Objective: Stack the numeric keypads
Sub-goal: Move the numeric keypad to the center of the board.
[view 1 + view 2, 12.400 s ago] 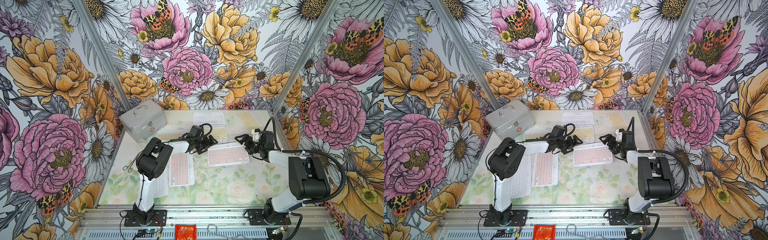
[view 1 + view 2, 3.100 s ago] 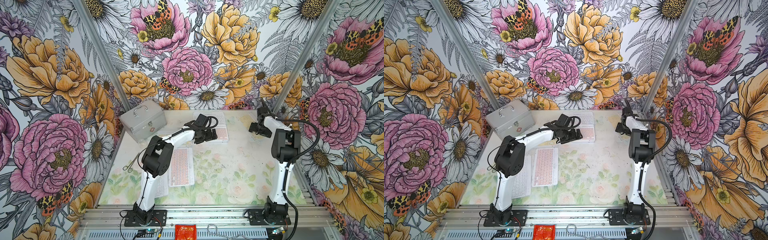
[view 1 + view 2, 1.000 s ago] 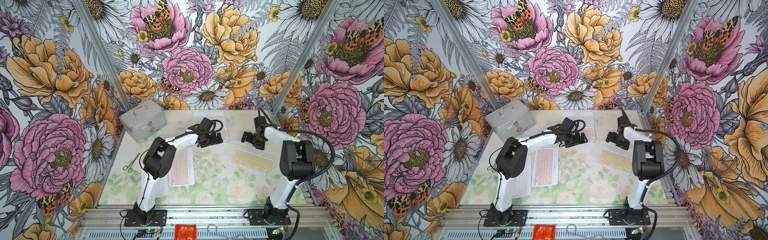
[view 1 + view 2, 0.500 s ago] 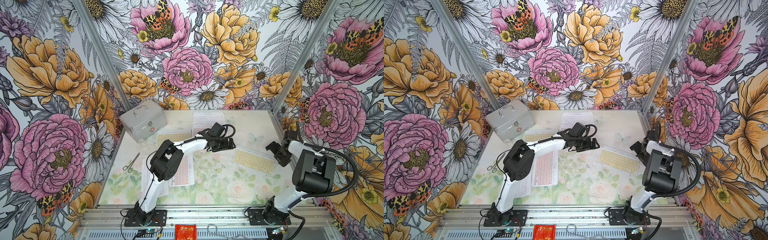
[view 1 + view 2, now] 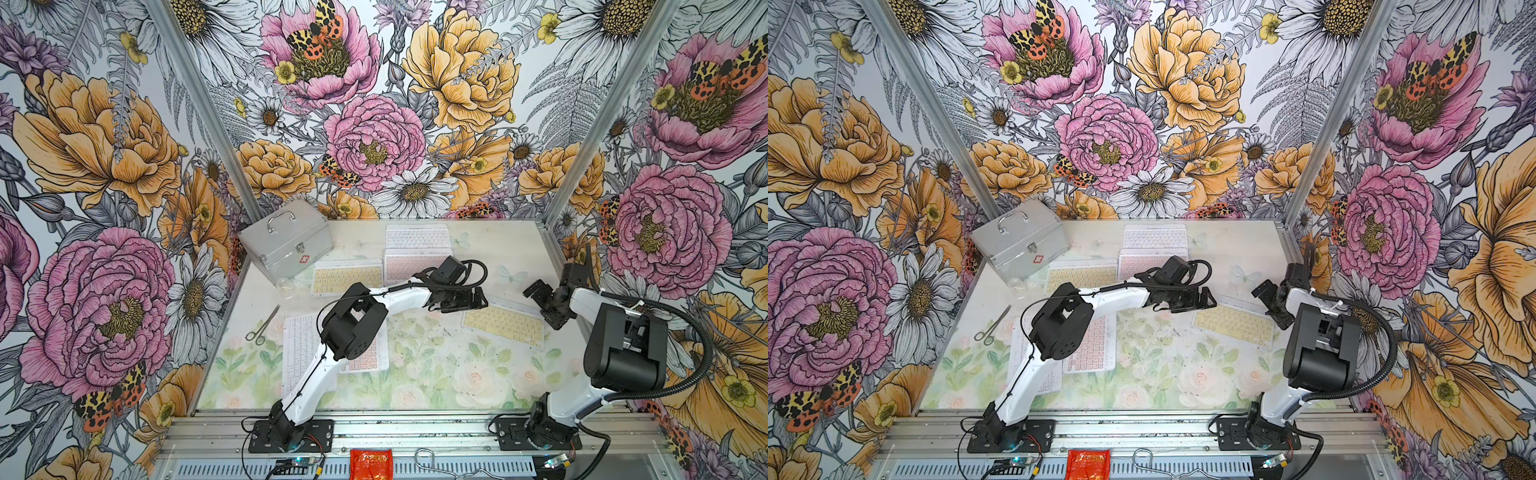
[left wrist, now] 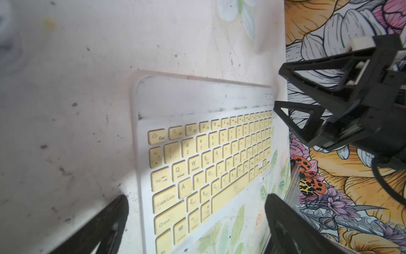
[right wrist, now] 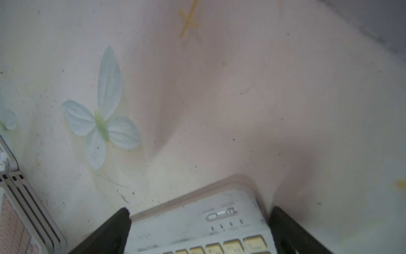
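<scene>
Left wrist view: left gripper (image 6: 195, 196) and right gripper (image 6: 277, 91), jaws apart, are flanking the yellow keypad (image 6: 208, 154); its thin edge is likely risking slippage.

Tall walls (image 5: 374, 137) papered with huge pink, orange and white flowers close three sides, silver metal posts (image 5: 203, 99) at the back corners. The pale bench (image 5: 432, 365), printed with faint green leaves and roses, is evenly lit.
</scene>
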### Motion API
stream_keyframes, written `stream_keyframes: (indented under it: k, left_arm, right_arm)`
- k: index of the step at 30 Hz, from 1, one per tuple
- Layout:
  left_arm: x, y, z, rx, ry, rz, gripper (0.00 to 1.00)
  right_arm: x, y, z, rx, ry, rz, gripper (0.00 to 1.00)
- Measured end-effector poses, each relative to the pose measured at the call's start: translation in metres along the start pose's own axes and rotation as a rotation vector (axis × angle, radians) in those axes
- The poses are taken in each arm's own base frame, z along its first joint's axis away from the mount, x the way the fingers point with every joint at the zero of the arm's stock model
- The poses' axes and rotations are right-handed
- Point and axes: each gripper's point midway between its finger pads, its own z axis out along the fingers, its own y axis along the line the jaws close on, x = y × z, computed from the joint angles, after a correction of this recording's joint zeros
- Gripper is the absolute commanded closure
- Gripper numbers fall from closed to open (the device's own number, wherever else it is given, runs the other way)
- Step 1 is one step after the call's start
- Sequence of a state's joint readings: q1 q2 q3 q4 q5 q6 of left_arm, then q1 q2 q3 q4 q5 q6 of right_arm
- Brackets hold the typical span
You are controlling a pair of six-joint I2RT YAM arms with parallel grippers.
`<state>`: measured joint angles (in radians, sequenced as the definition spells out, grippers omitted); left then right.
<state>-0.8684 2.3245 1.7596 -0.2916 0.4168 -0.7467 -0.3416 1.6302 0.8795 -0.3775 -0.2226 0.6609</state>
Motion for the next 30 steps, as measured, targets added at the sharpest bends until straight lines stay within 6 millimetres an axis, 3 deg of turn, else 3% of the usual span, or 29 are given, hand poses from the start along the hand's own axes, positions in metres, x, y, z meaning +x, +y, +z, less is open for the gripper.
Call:
stream_keyframes:
  k: [8, 11, 15, 18, 23, 25, 30]
  left_arm:
    - [0.023, 0.035, -0.039, -0.026, -0.010, -0.100, 0.01]
    - [0.025, 0.063, -0.065, -0.056, -0.037, -0.161, 0.01]
    - [0.011, 0.108, -0.105, -0.112, -0.113, -0.254, 0.01]
    - [0.003, 0.131, -0.125, -0.137, -0.157, -0.299, 0.01]
    - [0.003, 0.141, -0.134, -0.150, -0.173, -0.318, 0.01]
    - [0.003, 0.141, -0.134, -0.151, -0.173, -0.317, 0.01]
    - [0.003, 0.141, -0.134, -0.151, -0.173, -0.311, 0.01]
  right_arm:
    - [0.045, 0.043, 0.005, -0.075, 0.024, -0.106, 0.00]
    - [0.078, 0.070, 0.007, -0.113, 0.057, -0.162, 0.00]
    - [0.130, 0.105, 0.007, -0.170, 0.138, -0.258, 0.00]
    - [0.153, 0.114, 0.003, -0.213, 0.209, -0.296, 0.00]
    - [0.140, 0.110, 0.003, -0.223, 0.234, -0.295, 0.00]
    - [0.131, 0.116, 0.008, -0.238, 0.236, -0.299, 0.00]
    - [0.130, 0.133, 0.013, -0.318, 0.246, -0.317, 0.00]
